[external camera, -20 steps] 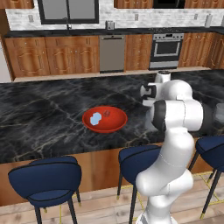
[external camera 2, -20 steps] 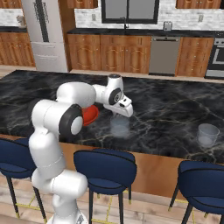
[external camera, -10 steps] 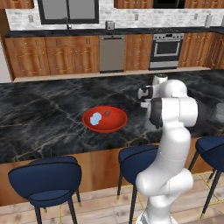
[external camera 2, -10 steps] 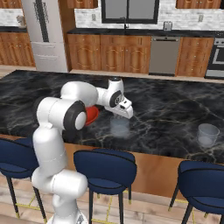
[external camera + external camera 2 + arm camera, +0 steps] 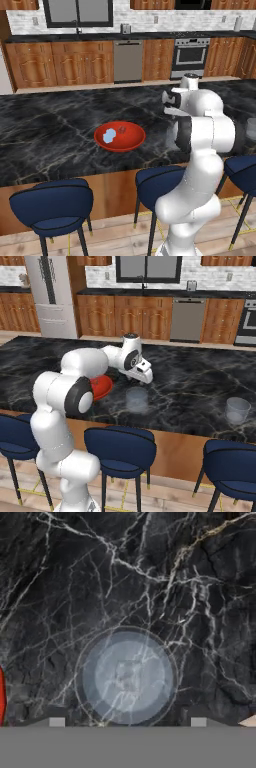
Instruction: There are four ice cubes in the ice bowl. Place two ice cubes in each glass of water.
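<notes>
The red ice bowl [image 5: 131, 144] sits on the dark marble counter, with pale-blue ice cubes [image 5: 109, 134] lying in its left half. My gripper [image 5: 144, 381] hangs just above the nearer glass of water [image 5: 136, 400], right of the bowl. From the hand view I look straight down into that glass [image 5: 127, 677]. A faint pale patch shows at its centre, but I cannot tell whether it is ice. The fingertips [image 5: 56, 722] stand wide apart with nothing between them, so the gripper [image 5: 127, 722] is open. A second glass [image 5: 237, 409] stands far to the right.
The bowl's red rim [image 5: 1, 698] peeks in at the left edge of the hand view. Blue bar stools [image 5: 119, 448] line the near side of the island. Cabinets, a dishwasher and an oven stand along the back wall.
The hand has lifted a little above the nearer glass. The bowl and both glasses have stayed in place.
</notes>
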